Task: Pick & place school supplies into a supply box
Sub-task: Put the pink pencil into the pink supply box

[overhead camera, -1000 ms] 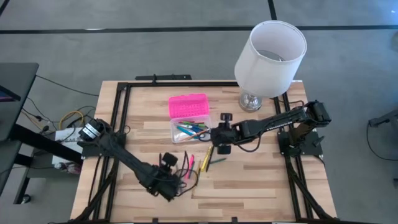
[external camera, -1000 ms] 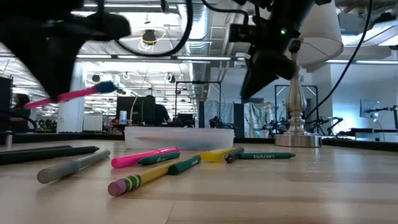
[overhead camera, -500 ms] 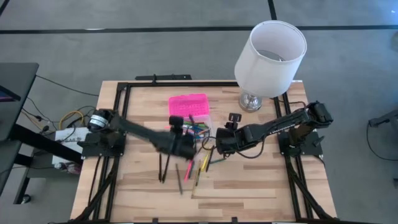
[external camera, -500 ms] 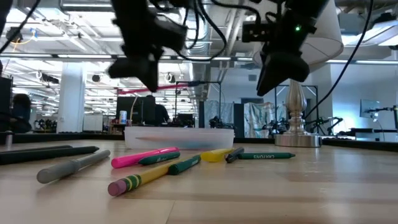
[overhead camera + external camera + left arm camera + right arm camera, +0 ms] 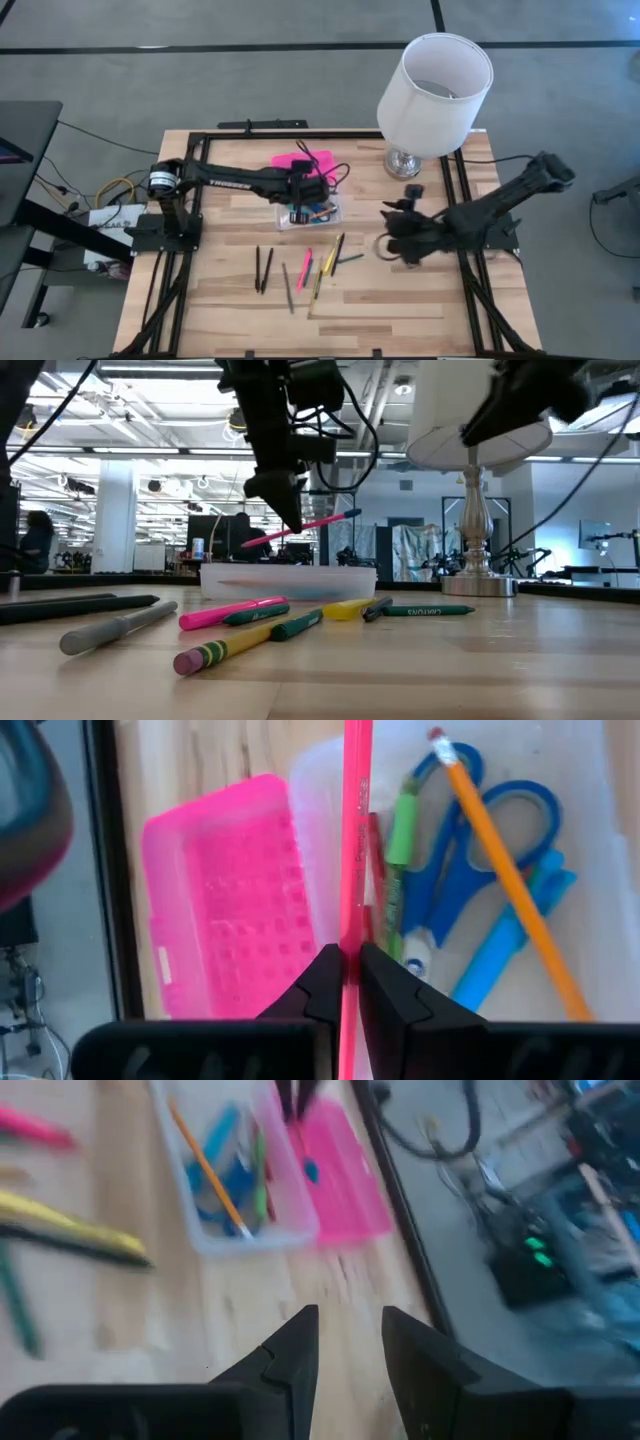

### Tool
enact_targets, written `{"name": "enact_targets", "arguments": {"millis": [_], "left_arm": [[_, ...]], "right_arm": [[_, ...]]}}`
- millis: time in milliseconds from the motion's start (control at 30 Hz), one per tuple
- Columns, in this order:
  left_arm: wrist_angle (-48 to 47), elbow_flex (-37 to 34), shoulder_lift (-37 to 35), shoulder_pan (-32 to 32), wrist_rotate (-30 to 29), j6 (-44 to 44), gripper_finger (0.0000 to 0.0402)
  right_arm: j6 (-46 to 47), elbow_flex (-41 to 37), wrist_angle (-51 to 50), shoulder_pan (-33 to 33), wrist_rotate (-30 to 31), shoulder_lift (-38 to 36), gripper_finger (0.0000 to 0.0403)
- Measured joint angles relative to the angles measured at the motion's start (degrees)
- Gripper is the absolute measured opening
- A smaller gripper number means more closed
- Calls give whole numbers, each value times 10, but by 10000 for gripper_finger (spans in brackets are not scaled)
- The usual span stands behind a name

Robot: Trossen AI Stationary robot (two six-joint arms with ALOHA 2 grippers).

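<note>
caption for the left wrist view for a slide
Left gripper shut on a pink pen, held above the clear supply box.

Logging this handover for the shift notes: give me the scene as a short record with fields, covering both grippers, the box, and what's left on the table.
left gripper: shut on pink pen, above the supply box
right gripper: open, empty, right of the loose supplies
box contents: blue scissors, orange pencil, green marker
pink lid: open, lying beside the clear base
loose on table: pens and pencils, in front of the box
lamp: back right of the table
</note>
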Motion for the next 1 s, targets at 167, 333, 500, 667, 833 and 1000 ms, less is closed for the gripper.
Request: {"name": "enact_targets", "arguments": {"millis": [167, 333, 500, 667, 833, 1000], "left_arm": [[30, 0, 0, 31, 63, 12, 12], [39, 0, 0, 56, 111, 6, 12], [26, 0, 0, 66, 147, -14, 12], [22, -3, 0, 66, 173, -31, 12], [-16, -3, 0, 66, 175, -44, 24], [-17, -3, 0, 66, 175, -43, 59]], "right_arm": [[-59, -116, 162, 60, -1, -139, 107], [-152, -215, 324, 106, -2, -226, 107], [-171, -262, 387, 130, -4, -258, 107], [-167, -266, 406, 128, -3, -247, 107], [-198, -266, 449, 128, -10, -219, 107], [-200, -266, 459, 128, -10, -198, 107]]}}
